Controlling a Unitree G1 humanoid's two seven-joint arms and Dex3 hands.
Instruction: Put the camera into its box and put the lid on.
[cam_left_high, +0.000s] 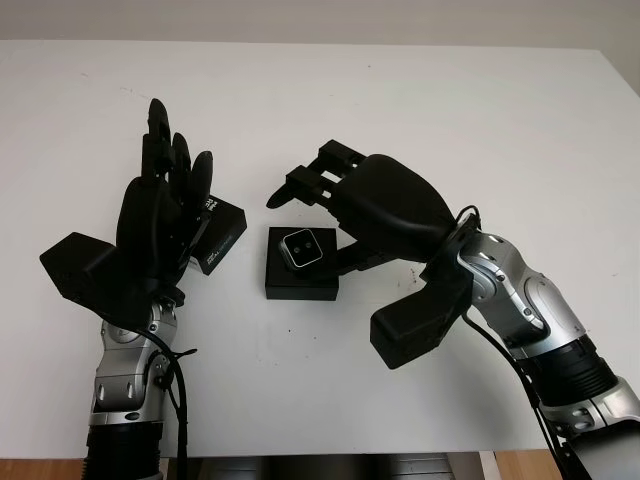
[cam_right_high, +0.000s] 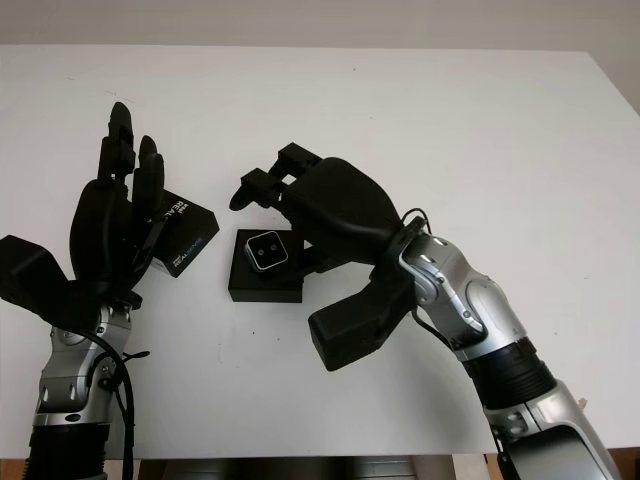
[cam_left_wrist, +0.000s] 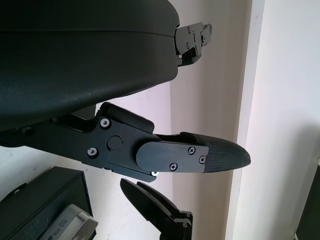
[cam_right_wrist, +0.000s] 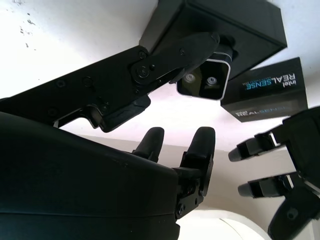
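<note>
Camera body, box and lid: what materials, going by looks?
Small silver camera: likely metal, from its satin sheen, with a dark glossy front. Black square box: matte, looks like cardboard or foam. Black printed lid: matte cardboard, judging by the white lettering and crisp edges.

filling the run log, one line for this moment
camera: in box | lid: off, beside box | left hand: open, over lid | right hand: open, by box

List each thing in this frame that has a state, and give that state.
camera: seated in the box, lens face toward the robot.
box: open, no lid on it.
lid: off, lying on the table left of the box, behind the left hand.
left hand: open, raised beside the lid.
right hand: open, over the box's right side.
</note>
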